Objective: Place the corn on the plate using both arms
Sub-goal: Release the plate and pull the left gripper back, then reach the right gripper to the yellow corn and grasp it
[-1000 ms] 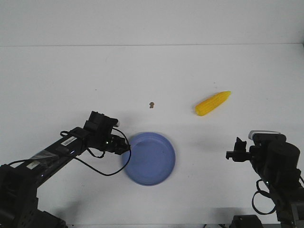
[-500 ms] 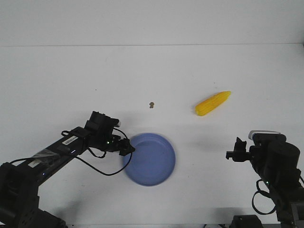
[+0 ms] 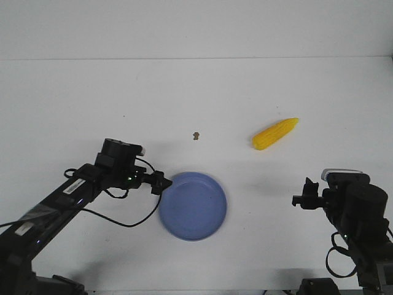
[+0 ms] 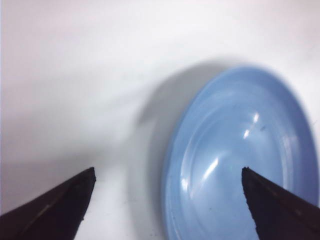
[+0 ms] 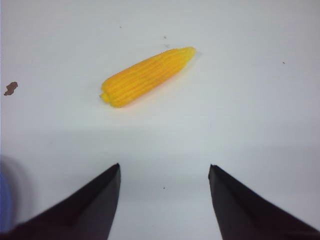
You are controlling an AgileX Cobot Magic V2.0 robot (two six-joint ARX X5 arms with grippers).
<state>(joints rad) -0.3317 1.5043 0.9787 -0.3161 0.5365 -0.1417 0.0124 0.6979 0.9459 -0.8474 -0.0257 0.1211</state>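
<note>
Corn (image 3: 275, 134) lies on the white table (image 3: 196, 92), right of centre and toward the far edge, flat on its side, pointed tip aimed at the far right corner, blunt end toward the middle. Nothing touches it.

Going L to R across the front view: left arm (image 3: 67, 193) comes in from the near left corner, black w/ looping cables. Left gripper (image 3: 158, 182) sits just beside the left rim of the plate (image 3: 193, 206); can't tell from here if it touches the rim. In the left wrist view its fingers (image 4: 55, 210) are spread wide apart, holding nothing, the plate's rim (image 4: 172, 165) between them and the plate's shadow on the table beside it.

Plate is periwinkle blue, round, shallow, near the middle of the table toward the near edge, nothing on it. Well apart from the corn.

Small brown speck (image 3: 196, 135) on the table beyond the plate, left of the corn's blunt end.

Right arm (image 3: 353, 212) stands at the near right corner, silver-grey camera module on top. Right gripper (image 3: 305, 193) is near the table's near edge, well short of the corn. Right wrist view: right gripper (image 5: 165, 200) fingers apart, empty, corn (image 5: 147, 76) lying well beyond them, speck (image 5: 10, 88) off to one side.
</note>
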